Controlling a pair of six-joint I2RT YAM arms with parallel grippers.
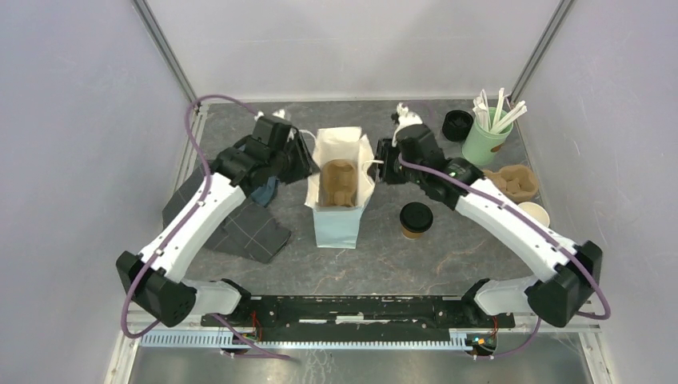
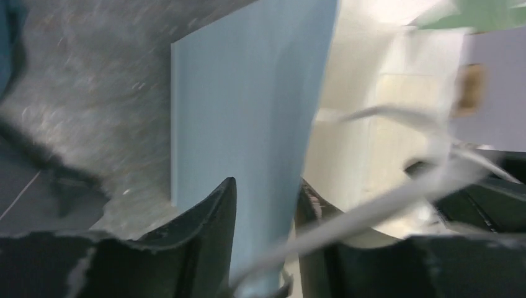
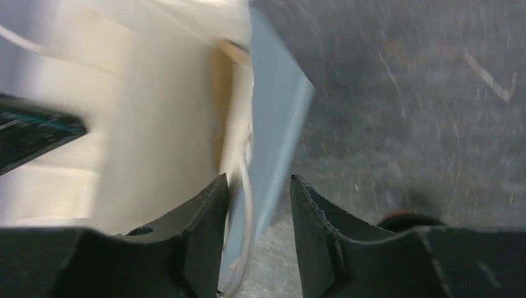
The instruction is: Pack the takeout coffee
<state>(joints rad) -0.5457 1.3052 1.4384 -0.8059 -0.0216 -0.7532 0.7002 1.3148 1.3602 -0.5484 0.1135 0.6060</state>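
Note:
The takeout coffee, a brown cup with a black lid, stands on the table just right of an open light-blue paper bag. A brown pulp carrier sits inside the bag. My left gripper is at the bag's left rim. In the left wrist view its jaws stand apart astride the bag's wall, with a white handle crossing in front. My right gripper is at the right rim. Its jaws are parted around the wall's edge and a handle loop.
Dark folded mats lie at the left under the left arm. At the back right stand a mint cup of white sticks and a black lid stack. A second pulp carrier and a cream-rimmed cup sit at the right.

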